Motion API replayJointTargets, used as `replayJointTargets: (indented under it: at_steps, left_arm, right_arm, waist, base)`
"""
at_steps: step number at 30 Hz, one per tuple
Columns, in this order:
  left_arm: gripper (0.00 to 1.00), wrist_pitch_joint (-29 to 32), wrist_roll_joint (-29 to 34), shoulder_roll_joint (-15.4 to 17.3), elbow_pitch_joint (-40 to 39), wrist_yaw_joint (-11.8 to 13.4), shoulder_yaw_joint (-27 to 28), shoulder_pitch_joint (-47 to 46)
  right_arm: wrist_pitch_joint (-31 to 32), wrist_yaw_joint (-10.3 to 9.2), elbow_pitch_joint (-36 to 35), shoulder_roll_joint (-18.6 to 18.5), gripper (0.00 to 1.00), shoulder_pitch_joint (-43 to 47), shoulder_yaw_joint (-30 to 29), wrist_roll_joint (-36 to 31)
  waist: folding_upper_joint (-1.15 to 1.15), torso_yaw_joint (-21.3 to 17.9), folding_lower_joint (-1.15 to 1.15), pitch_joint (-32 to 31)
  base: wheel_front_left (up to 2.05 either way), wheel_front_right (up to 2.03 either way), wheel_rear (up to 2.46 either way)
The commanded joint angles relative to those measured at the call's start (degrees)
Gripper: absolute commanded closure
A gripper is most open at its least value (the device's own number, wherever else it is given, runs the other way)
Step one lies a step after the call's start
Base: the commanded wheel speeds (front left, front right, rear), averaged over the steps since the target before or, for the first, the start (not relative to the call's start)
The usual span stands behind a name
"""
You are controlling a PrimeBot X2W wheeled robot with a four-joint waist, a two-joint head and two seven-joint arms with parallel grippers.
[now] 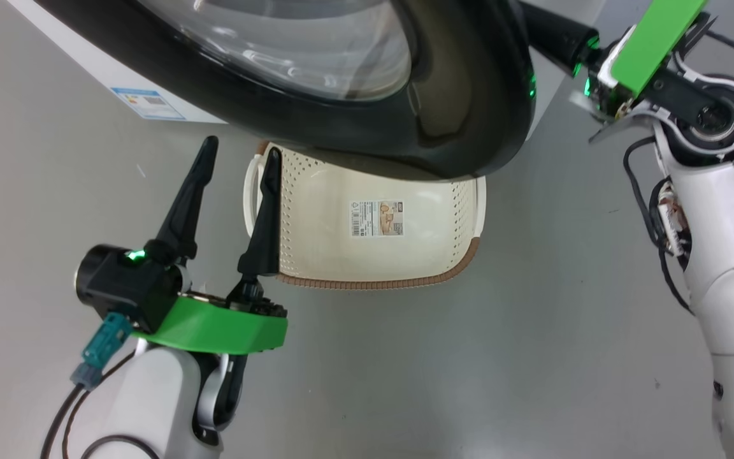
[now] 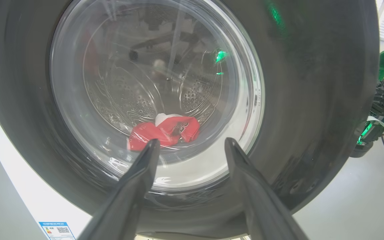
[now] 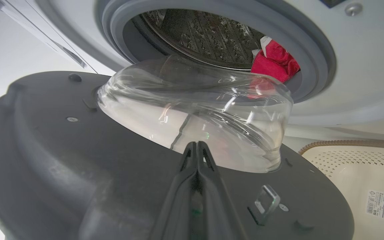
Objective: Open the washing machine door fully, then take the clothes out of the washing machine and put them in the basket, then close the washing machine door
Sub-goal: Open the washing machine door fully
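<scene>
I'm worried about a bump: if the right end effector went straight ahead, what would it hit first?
The right end effector would likely meet the glass bowl of the washing machine door, just beyond its shut tips; the gap is hard to judge.

Even, diffuse light fills all three views, bright without harsh edges. The floor (image 1: 501,357) carries only faint, soft shadows. The glossy rim of the washing machine door (image 1: 469,95) mirrors a green glow, and white glare streaks cross its glass in both wrist views. Wide-angle bending curves the door strongly in the left wrist view. There the fingers (image 2: 130,196) of the left end effector (image 2: 192,141) blur near the bottom edge, and the clothes (image 2: 165,131) behind the glass look hazy.
</scene>
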Motion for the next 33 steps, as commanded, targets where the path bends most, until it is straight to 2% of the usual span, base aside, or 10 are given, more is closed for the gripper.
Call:
replayJointTargets:
  at_steps: [1,14,18,19,20,21,22,27,33]
  left_arm:
    - [0.00,-0.4,0.4,1.1,-1.1,-0.1,2.0,0.4]
    - [0.00,-0.4,0.4,1.1,-1.2,0.2,2.4,1.5]
    - [0.00,-0.4,0.3,1.1,-1.3,0.2,2.4,1.8]
    - [0.00,-0.4,0.3,1.1,-1.4,0.1,2.5,1.8]
    - [0.00,-0.4,0.2,1.1,-1.5,0.1,2.5,1.8]
    - [0.00,-0.4,0.0,1.1,-1.6,0.0,2.5,1.8]
    - [0.00,-0.4,-0.3,1.1,-1.9,-0.1,2.6,1.8]
    - [0.00,-0.4,-1.2,1.1,-3.4,-0.1,3.2,2.2]
    - [0.00,-0.4,-0.8,1.1,-5.1,0.2,3.9,3.8]
  right_arm:
    - [0.8,0.45,-2.3,1.8,1.00,1.4,0.7,-0.3]
    - [3.8,0.45,-6.2,2.9,1.00,7.3,1.2,-0.6]
    - [0.5,0.45,-8.2,3.1,1.00,8.1,0.3,-2.8]
    - [-1.3,0.45,-8.9,3.2,0.96,8.2,0.0,-4.2]
    - [-3.3,0.45,-9.6,3.2,0.56,8.3,-0.4,-5.9]
    - [-5.3,0.45,-10.3,3.2,0.10,8.5,-0.6,-7.9]
    - [-7.0,0.45,-11.2,3.1,0.00,8.8,-0.5,-10.0]
    - [-17.3,0.45,-16.9,2.3,0.00,11.3,-1.1,-20.0]
    - [-30.8,0.45,-22.0,-0.7,0.00,15.7,0.4,-32.1]
  waist:
    - [0.00,-0.1,0.00,-0.4]
    - [0.00,-1.1,0.00,-1.8]
    - [0.00,-1.4,0.00,-1.9]
    - [0.00,-1.5,0.00,-2.0]
    - [0.00,-1.5,0.00,-1.9]
    - [0.00,-1.6,0.00,-1.9]
    - [0.00,-1.7,0.00,-1.9]
    - [0.00,-2.2,0.00,-1.9]
    - [0.00,-3.2,0.00,-1.8]
  base:
    - [0.00,0.00,0.00]
    - [0.00,0.00,0.00]
    - [0.00,0.00,0.00]
    - [0.00,0.00,0.00]
    - [0.00,0.00,0.00]
    - [0.00,0.00,0.00]
    - [0.00,0.00,0.00]
    - [0.00,0.00,0.00]
    - [0.00,0.00,0.00]
